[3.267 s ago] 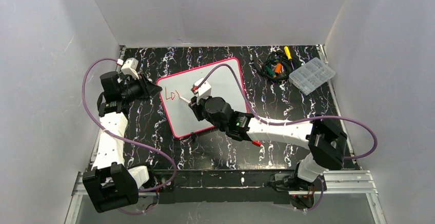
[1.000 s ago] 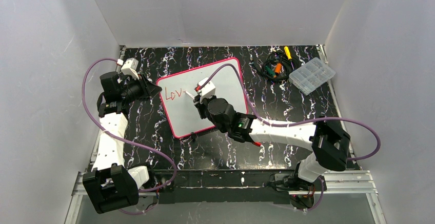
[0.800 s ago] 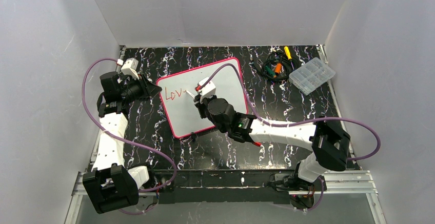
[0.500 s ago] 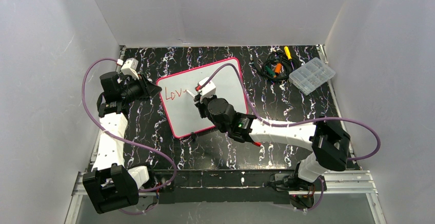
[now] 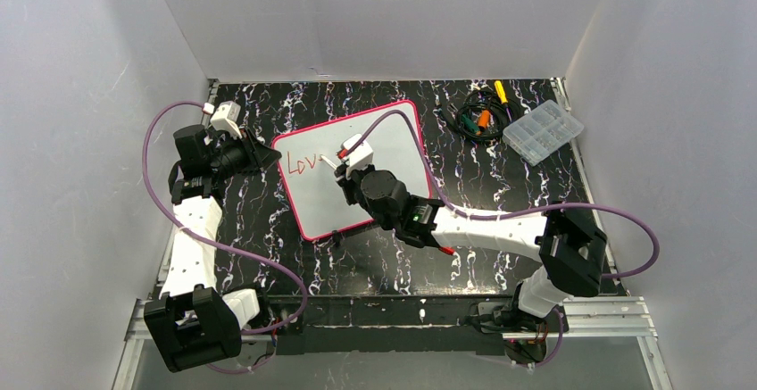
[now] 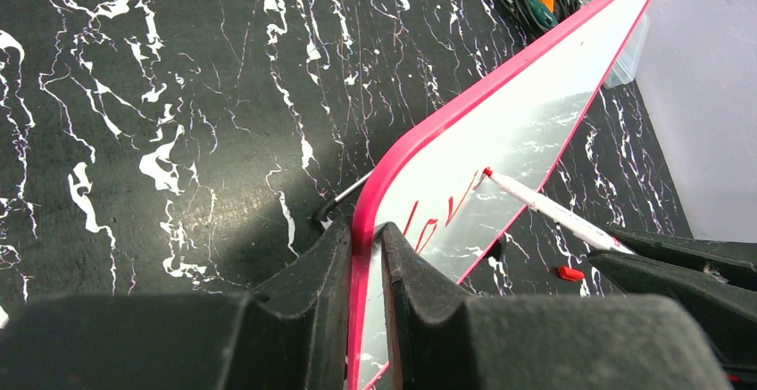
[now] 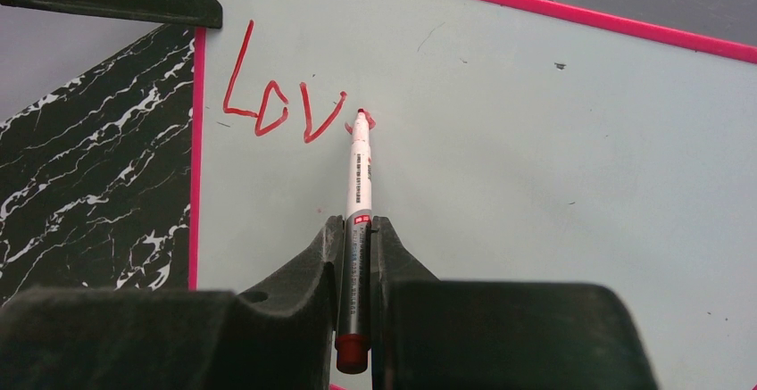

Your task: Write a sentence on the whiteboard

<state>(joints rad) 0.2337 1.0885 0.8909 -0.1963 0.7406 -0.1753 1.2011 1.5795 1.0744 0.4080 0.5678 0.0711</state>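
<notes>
The whiteboard (image 5: pixel 357 171) with its pink-red rim lies tilted on the black marbled table; it also shows in the right wrist view (image 7: pixel 536 140) and the left wrist view (image 6: pixel 500 122). My left gripper (image 6: pixel 366 229) is shut on the board's rim at its left corner (image 5: pixel 268 153). My right gripper (image 7: pixel 357 225) is shut on a white marker (image 7: pixel 357 176) with a red tip, held over the board (image 5: pixel 344 165). The sentence (image 7: pixel 281 109) reads only "Lov" in red, and the tip touches the board just right of the "v", at a small red mark.
A clear plastic compartment box (image 5: pixel 543 131) sits at the back right, with a bundle of cables and tools (image 5: pixel 480 115) beside it. A small red cap (image 6: pixel 569 273) lies on the table beyond the board. Grey walls enclose the table on three sides.
</notes>
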